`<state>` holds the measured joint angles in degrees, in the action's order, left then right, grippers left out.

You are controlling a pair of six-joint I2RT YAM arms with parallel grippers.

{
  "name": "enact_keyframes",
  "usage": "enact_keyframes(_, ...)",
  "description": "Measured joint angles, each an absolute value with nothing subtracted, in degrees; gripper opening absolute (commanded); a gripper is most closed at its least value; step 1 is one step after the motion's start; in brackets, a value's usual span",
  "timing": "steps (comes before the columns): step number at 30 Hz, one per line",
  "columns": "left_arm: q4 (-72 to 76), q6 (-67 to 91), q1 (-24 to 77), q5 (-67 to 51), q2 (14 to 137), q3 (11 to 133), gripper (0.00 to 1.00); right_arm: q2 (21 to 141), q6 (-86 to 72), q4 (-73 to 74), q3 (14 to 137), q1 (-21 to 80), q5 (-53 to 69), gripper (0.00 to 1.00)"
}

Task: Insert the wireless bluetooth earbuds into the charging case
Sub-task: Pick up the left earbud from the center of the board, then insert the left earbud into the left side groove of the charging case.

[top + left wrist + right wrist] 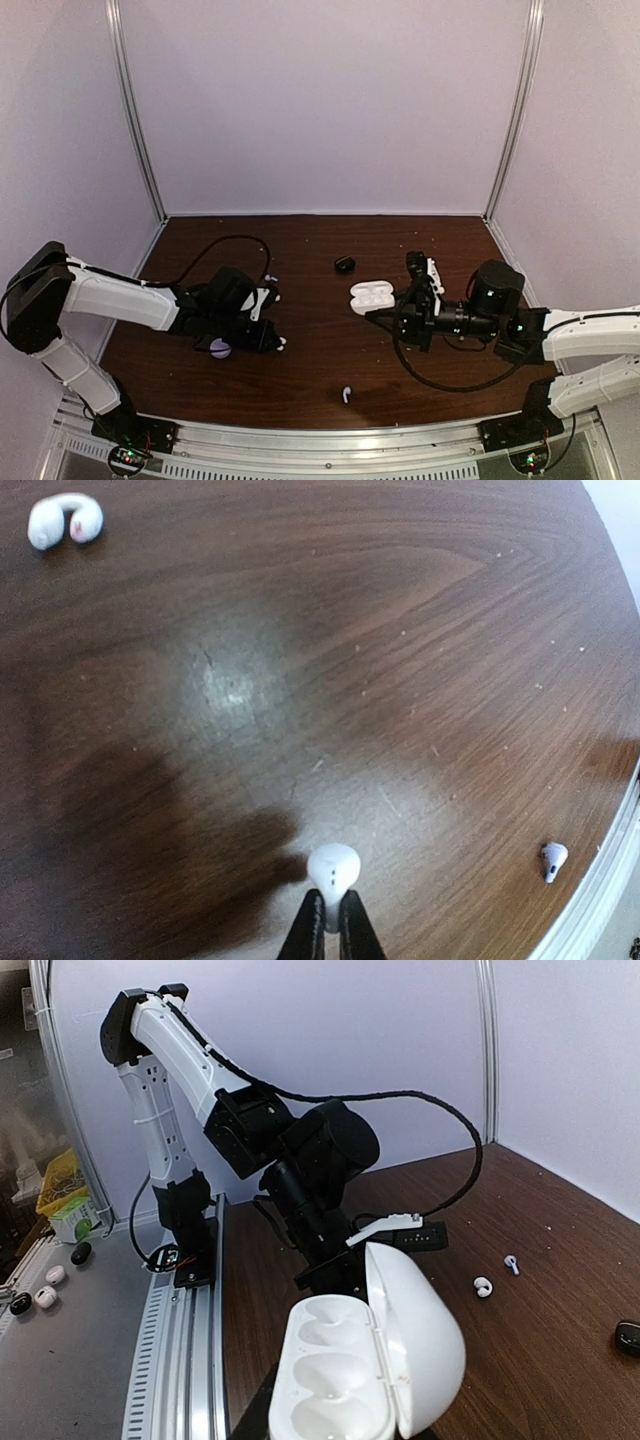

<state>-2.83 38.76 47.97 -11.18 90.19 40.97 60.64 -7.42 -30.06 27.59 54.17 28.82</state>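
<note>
My left gripper [332, 912] is shut on the stem end of a small white earbud [333, 868], held low over the wood table; in the top view this gripper [280, 343] is left of centre. A curled white earbud [64, 520] lies further off, and a stemmed white earbud [553, 860] lies near the front rail [346, 393]. My right gripper [385, 312] is shut on the white charging case [340, 1380], held with its lid [425, 1345] open and its moulded wells empty. The case hides most of that gripper's fingers.
A black earbud [345, 264] case lies behind the white case [372, 296]. A lavender rounded item [220, 348] sits under the left arm. Another curled bud [483, 1286] and stemmed bud [511, 1263] lie beyond the left arm. Black cables loop over the table. White walls close in three sides.
</note>
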Motion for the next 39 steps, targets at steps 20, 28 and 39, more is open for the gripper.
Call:
enact_keyframes(20,-9.1,0.7,61.2,-14.5,61.0,52.1,0.0,60.6,5.6,-25.1,27.3,55.0,40.6,0.0)
enact_keyframes(28,-13.3,-6.9,67.6,-15.0,68.2,59.7,0.0,64.3,7.4,-21.5,30.0,56.3,40.3,0.0)
enact_keyframes(39,-17.3,-9.2,69.5,-17.8,75.6,63.3,0.0,66.8,7.1,-20.7,32.0,57.2,40.3,0.0)
